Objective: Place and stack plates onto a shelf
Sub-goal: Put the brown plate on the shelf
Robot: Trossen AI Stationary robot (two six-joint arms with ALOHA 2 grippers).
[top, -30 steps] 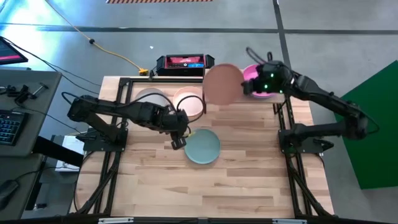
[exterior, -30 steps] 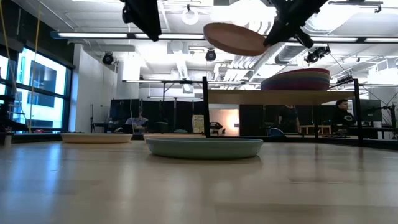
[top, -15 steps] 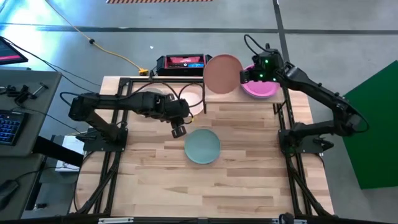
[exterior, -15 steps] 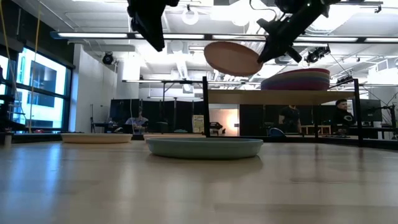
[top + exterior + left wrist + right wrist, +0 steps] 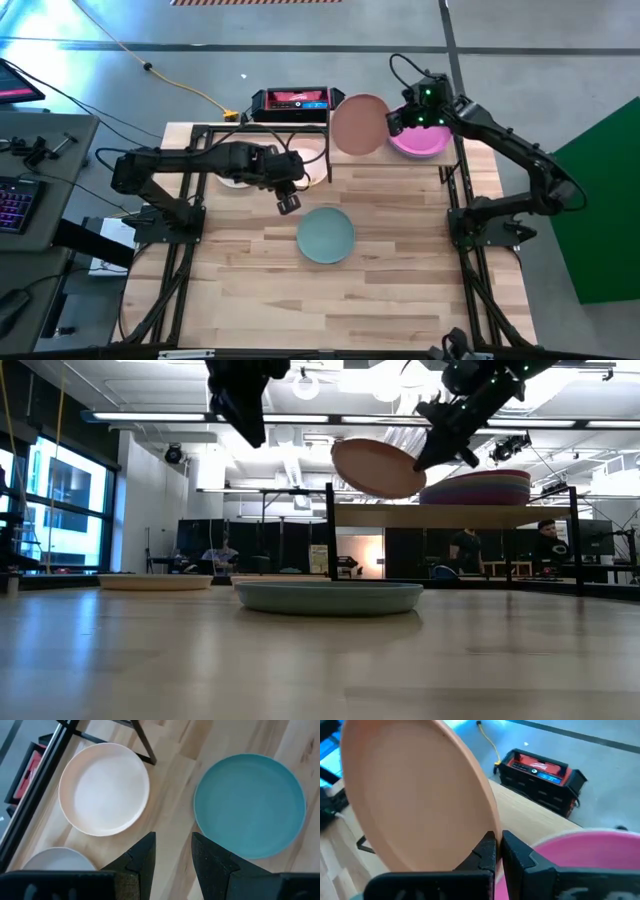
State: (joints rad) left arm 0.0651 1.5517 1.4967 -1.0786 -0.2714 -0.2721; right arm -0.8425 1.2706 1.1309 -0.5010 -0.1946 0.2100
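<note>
Two grippers are up in the air above the table. The right gripper (image 5: 398, 121) is clamped tight on the rim of the tan-brown plate (image 5: 359, 123), which hangs tilted in the air out to the side of the fingers, over the left half of the shelf (image 5: 450, 515); in the low view the plate (image 5: 378, 467) slopes down toward the shelf board without touching it. Just beside it, on the shelf's right half, sits the stack of plates with the magenta plate (image 5: 425, 143) on top, right under the right wrist. The left gripper (image 5: 288, 203) hangs above the table with its fingers (image 5: 142, 857) slightly parted and nothing between them. The teal plate (image 5: 325, 235) lies flat on the table near that gripper, toward the table's middle, apart from it. The pale pink plate (image 5: 104, 788) lies farther back by the shelf's black leg, and the grey-white plate (image 5: 59, 858) lies beside it, partly hidden under the left arm.
</note>
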